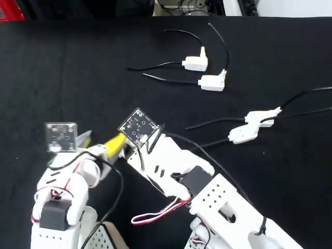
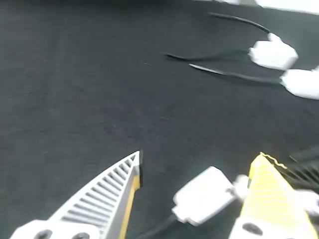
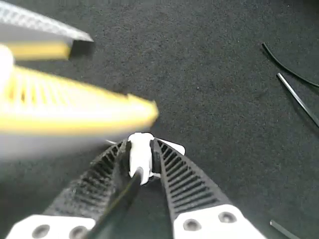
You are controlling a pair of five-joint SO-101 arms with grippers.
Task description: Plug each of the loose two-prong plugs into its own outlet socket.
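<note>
Off the table (image 1: 62, 67) edges, right end effector (image 3: 140, 144) clamps plug (image 3: 139, 155); left end effector (image 2: 199, 157) gapes

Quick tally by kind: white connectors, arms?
Loose white connectors: 4
White connector in right tool: 1
Arms: 2
Total: 7

left end effector (image 2: 198, 160) fingers apart | right end effector (image 3: 139, 145) pinching plug (image 3: 140, 158)
</note>
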